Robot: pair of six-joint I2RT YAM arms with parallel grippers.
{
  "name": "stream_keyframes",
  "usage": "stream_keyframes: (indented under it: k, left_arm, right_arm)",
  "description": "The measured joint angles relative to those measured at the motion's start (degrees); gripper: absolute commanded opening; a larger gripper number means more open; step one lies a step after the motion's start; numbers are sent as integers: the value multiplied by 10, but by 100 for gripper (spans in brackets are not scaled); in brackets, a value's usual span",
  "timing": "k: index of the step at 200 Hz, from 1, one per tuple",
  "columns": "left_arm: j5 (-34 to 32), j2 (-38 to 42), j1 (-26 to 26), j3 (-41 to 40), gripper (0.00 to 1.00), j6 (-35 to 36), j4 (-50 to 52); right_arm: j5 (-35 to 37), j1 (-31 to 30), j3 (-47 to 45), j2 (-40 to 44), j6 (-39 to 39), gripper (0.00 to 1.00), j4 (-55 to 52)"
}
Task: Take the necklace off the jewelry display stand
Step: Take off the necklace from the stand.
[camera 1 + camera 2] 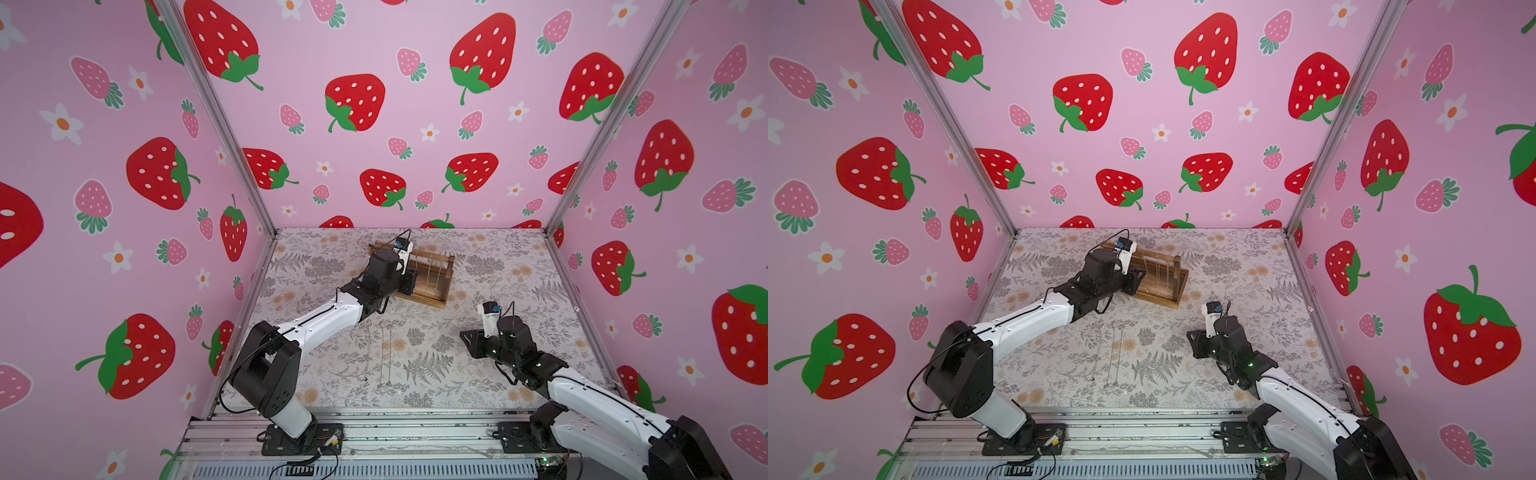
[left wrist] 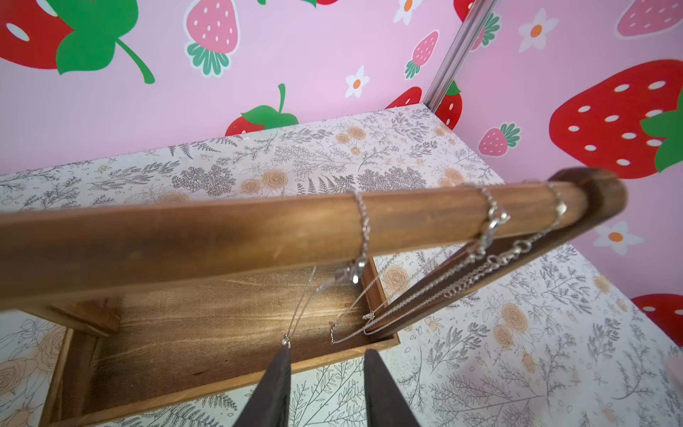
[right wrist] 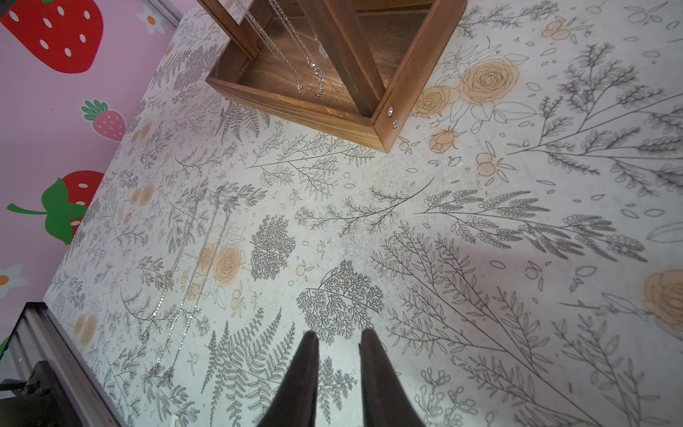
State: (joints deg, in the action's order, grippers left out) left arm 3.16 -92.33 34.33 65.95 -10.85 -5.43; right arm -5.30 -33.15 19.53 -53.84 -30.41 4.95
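Upright brown wooden jewelry display stand [image 2: 184, 240], silver necklaces [image 2: 363, 229] draped over it

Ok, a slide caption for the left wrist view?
Left jaws apart before the jewelry display stand, silver necklaces draped over its top bar.

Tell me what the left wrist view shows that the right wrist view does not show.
Only left wrist: the top bar of the jewelry display stand, with three chains looped over it. Only right wrist: three necklaces lying flat on the table. Both: the stand's tray base, chains hanging into it, and the floral table.
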Motion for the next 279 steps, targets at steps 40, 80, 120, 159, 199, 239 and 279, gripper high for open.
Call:
stream_keyframes:
  k: [40,80,120,159,199,239,279]
  left_arm:
    - [1,0,-4,24,34,2,0]
    - [3,-1,-8,35,30,5,2]
    - [5,-9,-11,47,30,6,5]
    - [7,-28,-12,54,29,6,6]
    - [10,-32,-12,54,24,5,10]
    - [16,-32,-12,55,23,5,10]
    - [22,-32,-12,55,23,1,9]
  right_arm:
    - [-2,1,0,0,0,23,0]
    - [-5,1,0,0,0,23,0]
    - [-6,1,0,0,0,23,0]
    - [-7,1,0,0,0,23,0]
    - [-7,1,0,0,0,23,0]
    - [-7,1,0,0,0,23,0]
    - [-7,1,0,-1,0,23,1]
